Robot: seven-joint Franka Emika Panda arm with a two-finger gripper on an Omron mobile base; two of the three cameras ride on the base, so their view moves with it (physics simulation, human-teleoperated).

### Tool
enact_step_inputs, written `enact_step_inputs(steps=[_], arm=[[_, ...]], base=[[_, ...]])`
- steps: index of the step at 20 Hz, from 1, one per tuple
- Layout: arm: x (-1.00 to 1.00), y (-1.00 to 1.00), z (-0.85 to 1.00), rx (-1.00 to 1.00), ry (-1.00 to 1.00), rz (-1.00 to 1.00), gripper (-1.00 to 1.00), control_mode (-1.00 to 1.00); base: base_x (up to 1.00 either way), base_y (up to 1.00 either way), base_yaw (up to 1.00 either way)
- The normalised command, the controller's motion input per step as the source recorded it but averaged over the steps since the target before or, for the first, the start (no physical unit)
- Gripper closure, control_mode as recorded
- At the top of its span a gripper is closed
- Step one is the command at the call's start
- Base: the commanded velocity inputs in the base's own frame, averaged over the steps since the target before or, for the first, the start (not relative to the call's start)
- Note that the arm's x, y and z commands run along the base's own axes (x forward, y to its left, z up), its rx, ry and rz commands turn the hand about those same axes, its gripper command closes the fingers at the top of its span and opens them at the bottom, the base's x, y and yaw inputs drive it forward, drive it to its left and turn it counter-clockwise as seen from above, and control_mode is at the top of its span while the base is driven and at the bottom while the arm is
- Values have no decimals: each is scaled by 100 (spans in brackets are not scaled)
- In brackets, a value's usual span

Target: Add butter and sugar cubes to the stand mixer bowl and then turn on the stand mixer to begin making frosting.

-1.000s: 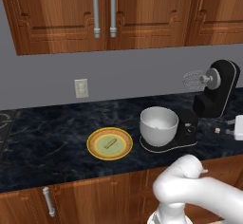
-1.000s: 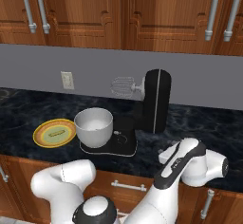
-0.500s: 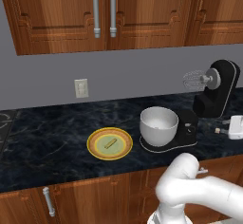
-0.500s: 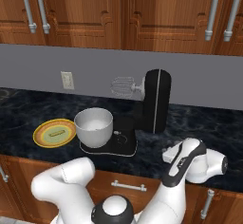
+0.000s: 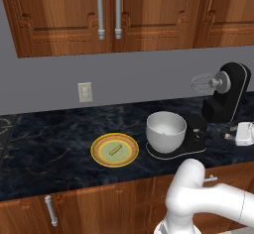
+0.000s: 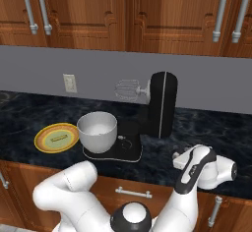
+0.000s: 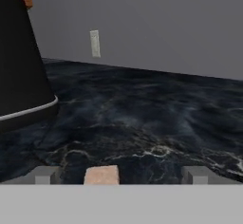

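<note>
Evidently the first pickup is in hand: nothing has yet been put into the stand mixer bowl [image 5: 166,131], which is seen as a deep, round, white to light-grey vessel seated on the flat black base of the stand mixer [image 5: 225,99]. The mixer's bulky, glossy black head is tilted back, and its silver wire whisk [image 5: 202,84] is held clear of the bowl.

The butter [image 5: 116,149], a thin yellow-tan stick, is laid on a flat round yellow plate [image 5: 100,153] with an orange rim, just beside the bowl on the side away from the mixer column. The white gripper is seen over the counter beyond the mixer.

From the hand view, the gripper [image 7: 121,175] is held low over the dark, marbled, polished countertop [image 7: 156,118], with its jaws spread fully wide and nothing gripped. A small pale beige block, judged to be one of the sugar cubes [image 7: 101,174], is seen between the two grey fingertips [image 7: 46,175], nearer one than the other. Whether it is touched cannot be told. A black curved surface with a thin pale line around it is seen near by; it belongs to the stand mixer.

A centring of the jaws about the cube and a gentle closing are called for next, then a lift and a carry across to the bowl. As the cube is tiny and hard-edged, a light, square grip is judged necessary lest it be flicked away.
</note>
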Motion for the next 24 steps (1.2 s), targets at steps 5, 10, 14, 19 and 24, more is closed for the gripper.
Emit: enact_step_inputs(steps=[5,10,14,19,24], arm=[[9,-7,-25,0,0,0,-100,-100],[4,0,-19,-1,0,0,-100,-100],[-7,4,-14,-2,0,0,-100,-100],[-4,16,-1,-2,-3,0,-100,-100],[4,7,0,-1,-5,0,-100,-100]], base=[[0,0,0],[0,0,0],[0,0,0],[0,0,0],[0,0,0]])
